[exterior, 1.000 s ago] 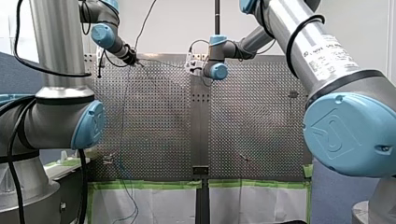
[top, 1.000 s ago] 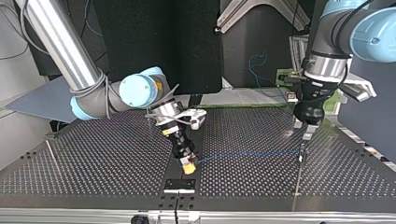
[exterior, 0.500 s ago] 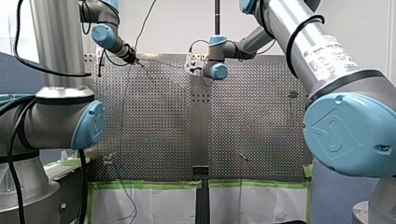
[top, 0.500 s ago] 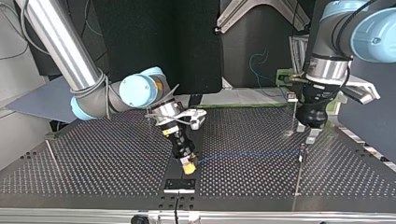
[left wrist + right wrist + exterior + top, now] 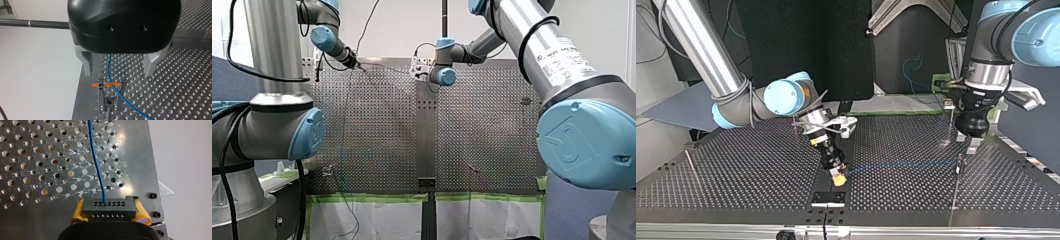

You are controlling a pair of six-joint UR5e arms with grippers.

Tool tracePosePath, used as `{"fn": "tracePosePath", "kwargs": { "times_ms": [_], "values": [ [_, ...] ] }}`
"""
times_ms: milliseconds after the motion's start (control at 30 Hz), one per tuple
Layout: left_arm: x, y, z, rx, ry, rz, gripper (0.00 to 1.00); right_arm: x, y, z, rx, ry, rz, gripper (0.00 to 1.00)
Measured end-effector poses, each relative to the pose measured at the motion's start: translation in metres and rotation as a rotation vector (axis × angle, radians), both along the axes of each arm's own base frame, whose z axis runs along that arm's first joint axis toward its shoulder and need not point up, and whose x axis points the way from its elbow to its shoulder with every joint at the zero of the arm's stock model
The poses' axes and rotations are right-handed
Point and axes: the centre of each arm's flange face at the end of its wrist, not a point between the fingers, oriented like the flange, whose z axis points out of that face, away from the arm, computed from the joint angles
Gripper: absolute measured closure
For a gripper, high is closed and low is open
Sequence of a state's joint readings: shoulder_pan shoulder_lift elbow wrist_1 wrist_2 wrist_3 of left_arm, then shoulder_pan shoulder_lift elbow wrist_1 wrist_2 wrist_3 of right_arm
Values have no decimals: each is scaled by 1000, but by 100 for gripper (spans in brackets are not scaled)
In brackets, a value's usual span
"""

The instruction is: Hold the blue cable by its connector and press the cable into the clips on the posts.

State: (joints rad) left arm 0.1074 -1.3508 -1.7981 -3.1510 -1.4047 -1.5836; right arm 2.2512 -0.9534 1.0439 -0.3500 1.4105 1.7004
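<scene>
Your right gripper (image 5: 110, 213) pinches the connector (image 5: 109, 206); the blue cable (image 5: 109, 66) runs between the spread fingers of your left gripper (image 5: 118, 73), crossing the clip (image 5: 110, 85) just ahead

counter (image 5: 142, 170): bare perforated metal plate, satin finish, faint machined rings round the holes.
blue cable (image 5: 96, 162): smooth plastic-looking jacket, slight sheen.
connector (image 5: 110, 212): matt dark grey moulded plastic.
my right gripper (image 5: 109, 206): yellow pads (image 5: 78, 211) look soft and rubbery with ragged edges; body is glossy black.
my left gripper (image 5: 119, 73): glossy black shell, jaws plain matt grey metal.
clip (image 5: 107, 96): dull metal with a matt orange strip across it. The post (image 5: 107, 112) under it is machined metal.
arm tubes (image 5: 532, 40): smooth brushed silver metal. Their joint caps (image 5: 582, 145) are semi-gloss light blue plastic.
green tape (image 5: 372, 198) along the counter edge: matt.
</scene>
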Motion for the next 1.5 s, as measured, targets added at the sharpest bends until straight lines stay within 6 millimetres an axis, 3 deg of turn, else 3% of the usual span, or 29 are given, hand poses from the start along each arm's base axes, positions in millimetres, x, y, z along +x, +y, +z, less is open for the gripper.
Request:
{"fn": "tracePosePath", "kwargs": {
  "times_ms": [567,867,1133,1500],
  "values": [
    [-3,-5,0,7,5,9,0,1,2,-1,2,4,2,100],
    [-2,-24,1,20,1,-88,0,0,1,-1,5,9,0,100],
    [7,-39,15,-13,-43,-130,0,0,1,-1,3,9,-2,100],
    [31,-48,-13,12,-2,-85,0,-1,0,-1,2,10,-3,100]
  ]
}}
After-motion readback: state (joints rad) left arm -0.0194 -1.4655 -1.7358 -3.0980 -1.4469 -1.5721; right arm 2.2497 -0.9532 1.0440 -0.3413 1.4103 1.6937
